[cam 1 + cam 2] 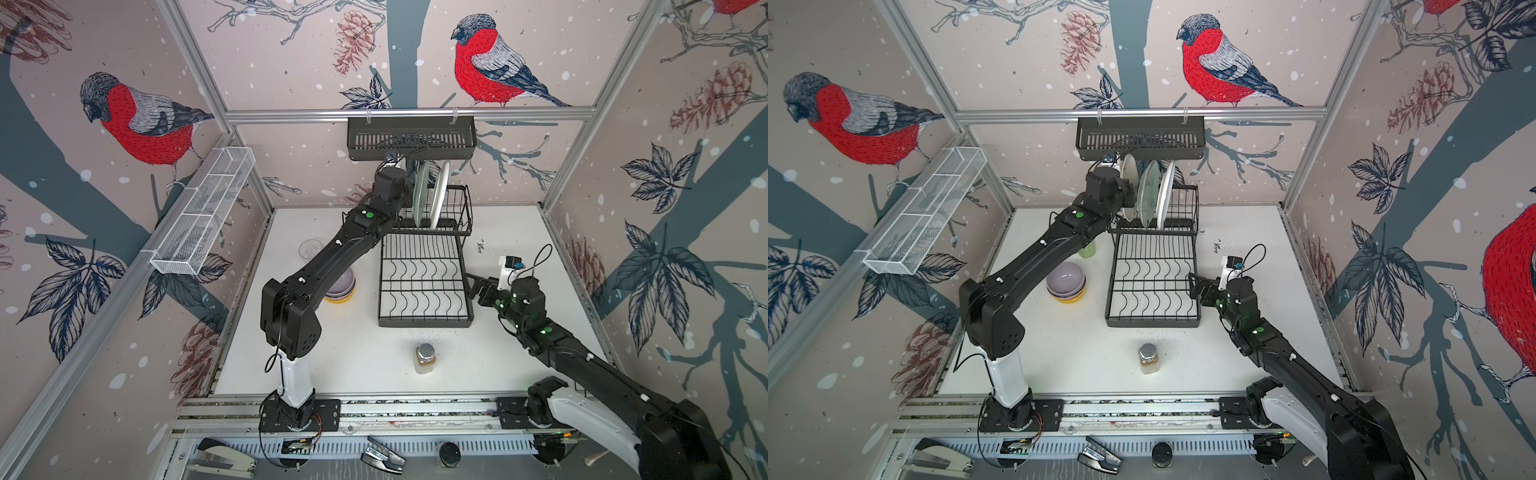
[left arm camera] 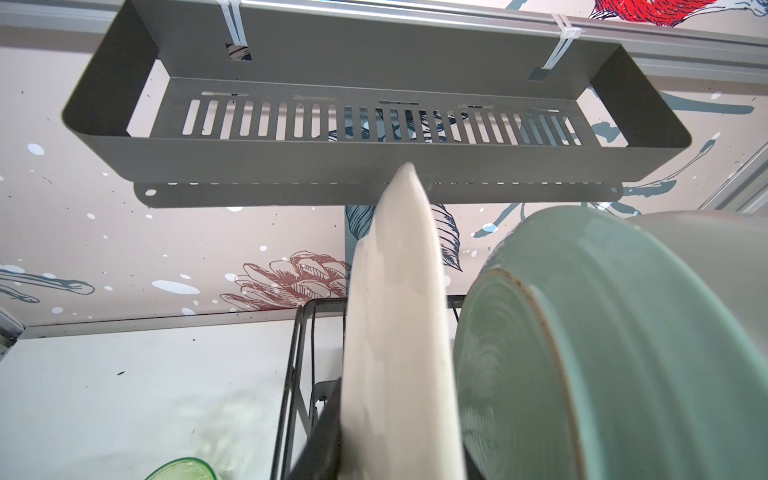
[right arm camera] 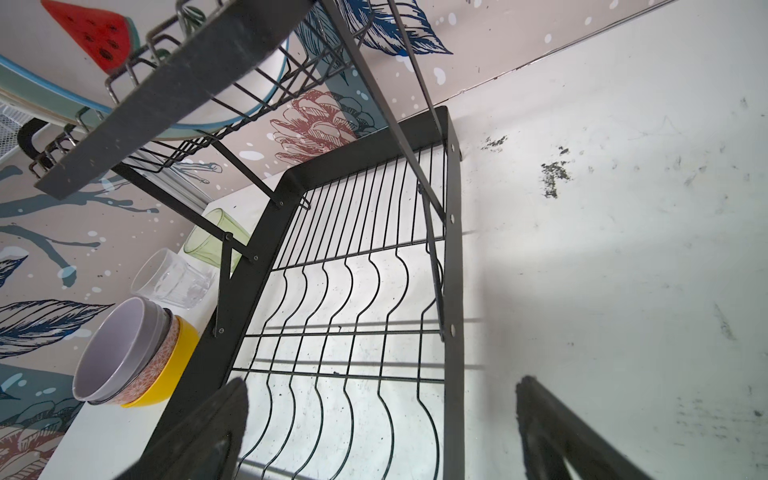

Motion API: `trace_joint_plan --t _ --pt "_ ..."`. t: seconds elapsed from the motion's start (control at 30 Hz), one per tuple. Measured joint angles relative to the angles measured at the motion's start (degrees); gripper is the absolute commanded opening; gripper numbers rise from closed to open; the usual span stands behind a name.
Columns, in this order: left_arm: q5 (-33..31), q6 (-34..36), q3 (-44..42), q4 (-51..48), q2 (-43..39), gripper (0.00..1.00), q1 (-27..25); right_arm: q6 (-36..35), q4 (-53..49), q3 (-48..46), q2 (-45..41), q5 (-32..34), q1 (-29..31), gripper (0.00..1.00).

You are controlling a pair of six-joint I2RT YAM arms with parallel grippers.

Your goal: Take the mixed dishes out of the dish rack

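Three stand on edge in the raised tier of the rack [image 1: 1152,321], toward the back edge of the table [image 1: 1246,232]: white plate [image 1: 1128,172], green plate [image 1: 1149,187], watermelon plate [image 3: 89,37]. The left gripper [image 1: 1126,195] is clenched on the white plate's rim. The right gripper [image 1: 1196,286] hangs with jaws spread at the lower tier's right edge. Stacked bowls [image 1: 1066,282], a green tumbler [image 1: 1087,248] and a clear tumbler [image 1: 309,248] stand just beside the rack's left side. A jar [image 1: 1149,357] stands nearer the front edge.
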Motion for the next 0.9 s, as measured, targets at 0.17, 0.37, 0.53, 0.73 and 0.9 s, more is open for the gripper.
trace_joint_plan --t 0.17,0.37,0.53,0.73,0.9 --pt "-0.92 0.94 2.16 -1.62 1.03 0.1 0.0 0.0 0.04 -0.35 -0.39 0.07 0.0 0.99" --pt "-1.46 1.66 5.86 -4.11 3.21 0.1 0.02 0.04 0.02 -0.59 -0.55 0.07 0.0 0.99" --pt "-2.51 1.6 6.36 -4.74 3.52 0.1 0.02 0.07 0.02 -0.59 -0.96 0.31 0.0 1.0" --pt "-2.82 1.7 7.04 -5.18 3.8 0.08 0.02 0.07 0.0 -0.59 -1.33 0.52 0.0 0.99" --pt "-2.93 3.41 8.7 -7.37 4.39 0.07 0.11 0.07 0.0 -0.61 -1.75 0.83 0.0 0.99"
